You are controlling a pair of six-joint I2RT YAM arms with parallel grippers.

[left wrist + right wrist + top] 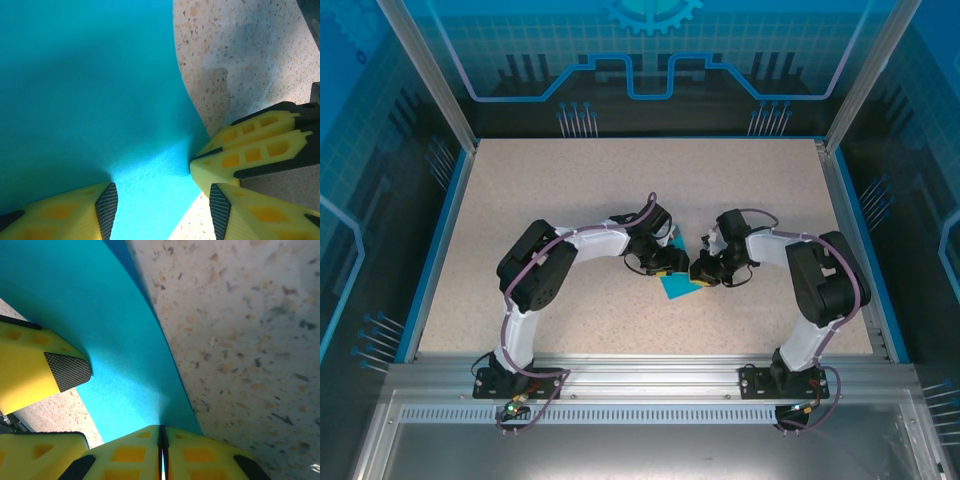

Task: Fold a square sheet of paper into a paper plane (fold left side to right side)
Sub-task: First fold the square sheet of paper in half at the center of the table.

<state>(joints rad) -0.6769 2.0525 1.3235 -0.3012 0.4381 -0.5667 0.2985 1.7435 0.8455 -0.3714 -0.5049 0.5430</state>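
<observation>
The teal-blue square sheet of paper [680,285] lies at the table's middle, between the two grippers and partly hidden under them. My right gripper [162,434] is shut on the sheet's edge, and the paper [100,325] curves up away from its jaws. In the left wrist view those yellow right fingers [250,145] pinch the sheet [85,90] at its right edge. My left gripper [162,202] stands open, its pads [106,207] apart, one over the paper and the other just past its edge. From above, the left gripper [665,263] and right gripper [706,270] almost touch. The paper plane is out of view.
The speckled beige table [620,180] has a dark blue border strip [438,240] along its sides. Aluminium posts and blue panels wall it in. A metal rail [640,375] carrying both arm bases runs along the near edge.
</observation>
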